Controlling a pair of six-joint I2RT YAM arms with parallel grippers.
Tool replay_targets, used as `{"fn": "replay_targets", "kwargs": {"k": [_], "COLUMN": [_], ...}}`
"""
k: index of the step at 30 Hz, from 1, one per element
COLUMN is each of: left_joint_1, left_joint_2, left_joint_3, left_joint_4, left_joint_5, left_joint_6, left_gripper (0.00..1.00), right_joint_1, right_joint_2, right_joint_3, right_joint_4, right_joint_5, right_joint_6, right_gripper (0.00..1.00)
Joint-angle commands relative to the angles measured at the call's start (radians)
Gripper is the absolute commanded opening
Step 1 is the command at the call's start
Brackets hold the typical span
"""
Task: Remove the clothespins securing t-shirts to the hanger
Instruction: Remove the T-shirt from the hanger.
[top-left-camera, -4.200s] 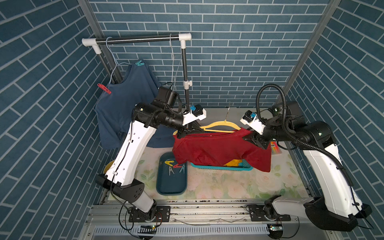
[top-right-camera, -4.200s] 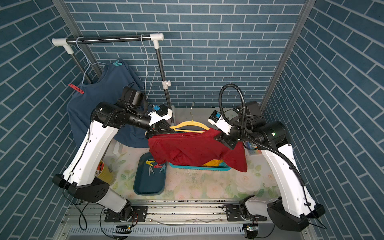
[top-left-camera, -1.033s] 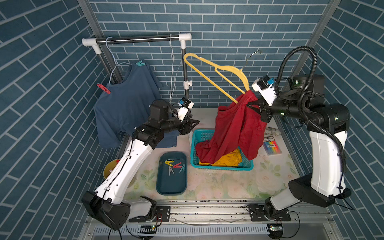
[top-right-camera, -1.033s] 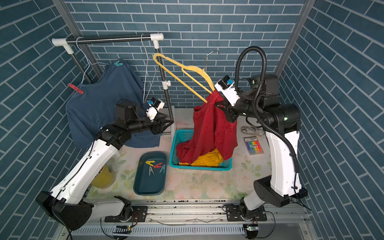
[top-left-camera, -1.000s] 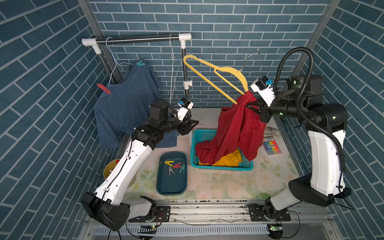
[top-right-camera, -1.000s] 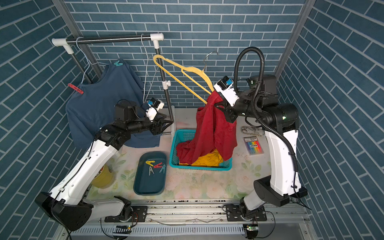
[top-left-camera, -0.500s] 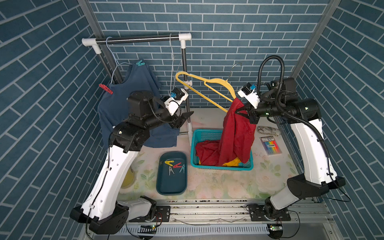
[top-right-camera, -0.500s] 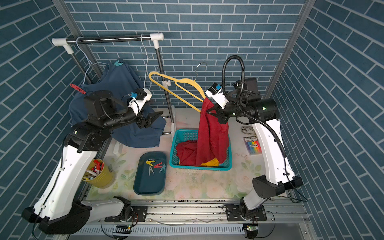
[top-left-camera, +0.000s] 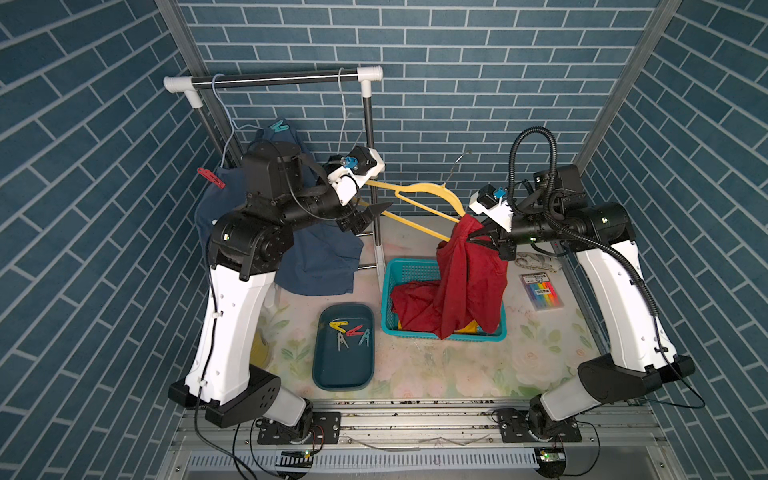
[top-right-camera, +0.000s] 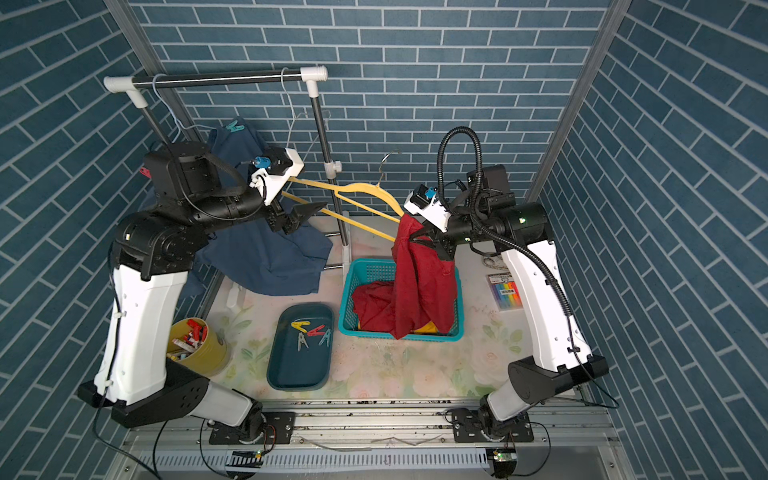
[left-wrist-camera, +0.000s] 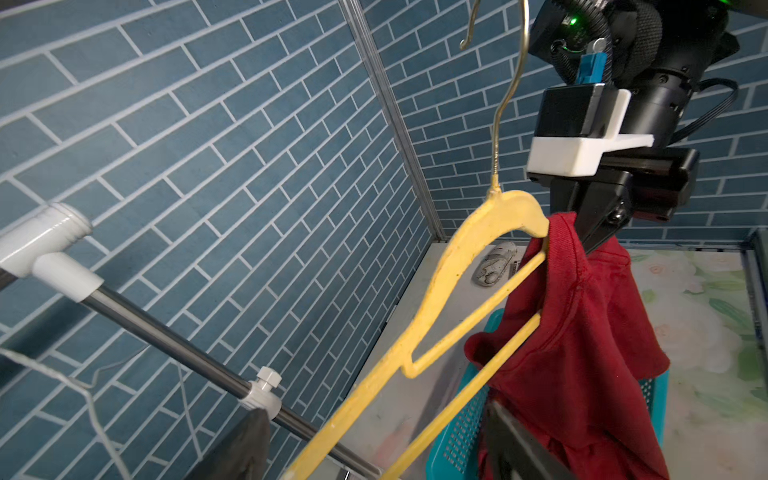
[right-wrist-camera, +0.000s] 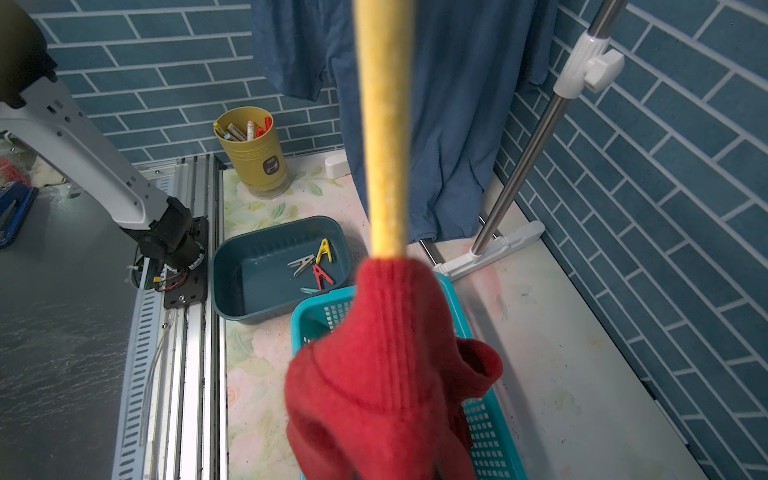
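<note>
Left claw (top-left-camera: 371, 216) spread wide around yellow hanger (top-left-camera: 432, 192); right claw (top-left-camera: 475, 237) clenched on red t-shirt (top-left-camera: 469, 282).

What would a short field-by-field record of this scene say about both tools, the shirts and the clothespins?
Left tool: open around the yellow hanger's bare end
Right tool: shut on the red t-shirt at the hanger's other end
Red t-shirt: hangs down into the teal basket
Dark tray: four clothespins inside
Blue t-shirt: on the rack, teal clothespin and red clothespin clipped on
</note>
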Motion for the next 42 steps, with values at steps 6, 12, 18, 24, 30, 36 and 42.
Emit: {"fn": "replay_targets", "kwargs": {"k": [6,12,18,24,30,36,42], "left_joint_1": [0.001,0.002,0.002,0.004,0.052,0.088,0.089], "left_joint_2": [0.061,0.105,0.135,0.108,-0.036,-0.15,-0.172], "left_joint_3": [0.084,0.05,0.017,-0.038,-0.198,-0.304,-0.348], "left_joint_4": [-0.214,-0.275,-0.352,-0.406,-0.3,-0.244,-0.302], "left_joint_5": [0.142,0.119,0.055,-0.011,0.067,0.117,0.052], "left_joint_6": [0.097,0.151,0.194,0.227,0.193,0.16,0.149], "left_gripper": [0.87,0.83,0.73,0.41,0.0,0.0,0.0], "right_joint_1": [0.004,0.003,0.008,0.008,0.006,0.005,0.006], "right_joint_2": [-0.117,-0.12,-0.091,-0.097,-0.074,-0.103,-0.176], "right_joint_3": [-0.145,-0.154,-0.191,-0.198,-0.202,-0.252,-0.33], "right_joint_4": [0.004,-0.006,-0.016,0.032,0.084,0.121,0.154], "right_joint_5": [-0.032,-0.053,-0.071,-0.086,0.044,0.088,0.208], "right_joint_6": [-0.133,-0.124,-0.105,-0.103,-0.084,-0.066,-0.04], "right_gripper": [0.0,0.0,0.0,0.0,0.0,0.38,0.53]}}
